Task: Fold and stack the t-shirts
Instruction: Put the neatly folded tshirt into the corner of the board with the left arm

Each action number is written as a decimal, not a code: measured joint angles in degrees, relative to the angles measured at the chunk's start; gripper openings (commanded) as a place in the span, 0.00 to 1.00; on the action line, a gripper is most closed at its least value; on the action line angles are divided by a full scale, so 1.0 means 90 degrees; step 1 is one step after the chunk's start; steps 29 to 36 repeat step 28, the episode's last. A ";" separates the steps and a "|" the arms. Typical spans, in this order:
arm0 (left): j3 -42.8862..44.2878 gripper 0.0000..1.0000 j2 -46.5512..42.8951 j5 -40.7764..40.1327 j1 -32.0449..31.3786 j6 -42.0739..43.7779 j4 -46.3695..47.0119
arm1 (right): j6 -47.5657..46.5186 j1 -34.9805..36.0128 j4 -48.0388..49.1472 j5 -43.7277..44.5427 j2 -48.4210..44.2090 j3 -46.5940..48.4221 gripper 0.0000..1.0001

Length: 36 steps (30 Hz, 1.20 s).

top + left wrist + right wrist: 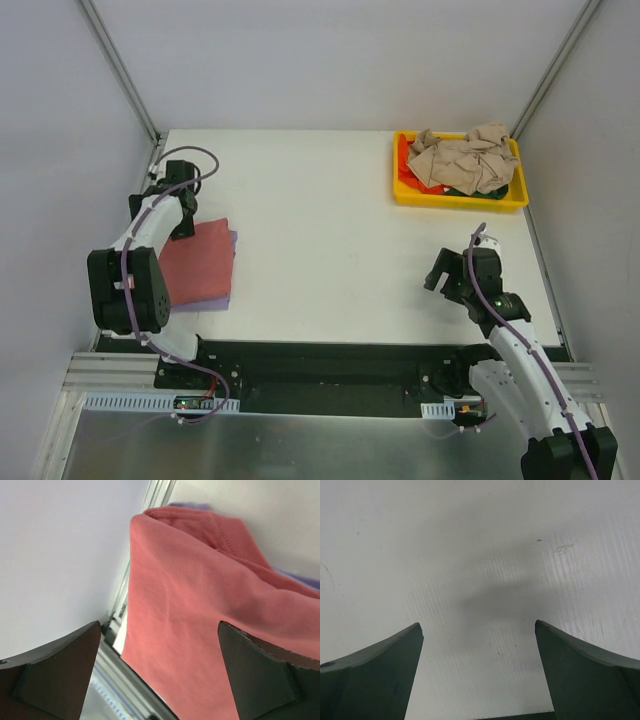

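Note:
A folded dusty red-pink t-shirt [197, 262] lies on a folded lavender t-shirt [233, 240] at the table's left edge. My left gripper [186, 226] is open and empty, just above the stack's far left corner. In the left wrist view the pink shirt [190, 605] fills the space between the fingers of the left gripper [159, 625], with a lavender edge [300, 580] beneath it. My right gripper [441, 277] is open and empty over bare table, as the right wrist view [477, 625] also shows. A crumpled beige t-shirt [465, 160] lies on red [404, 160] and dark green [500, 186] t-shirts.
The loose shirts lie in a yellow plastic tray [455, 200] at the far right of the table. White walls enclose the table on the left, back and right. A metal rail [120, 605] runs along the table's left edge beside the stack.

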 measured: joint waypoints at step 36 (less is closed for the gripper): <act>-0.4558 0.99 -0.7949 0.6084 -0.1554 -0.2951 0.2756 | 0.0461 -0.0056 0.0158 0.0342 -0.2242 -0.0435 0.96</act>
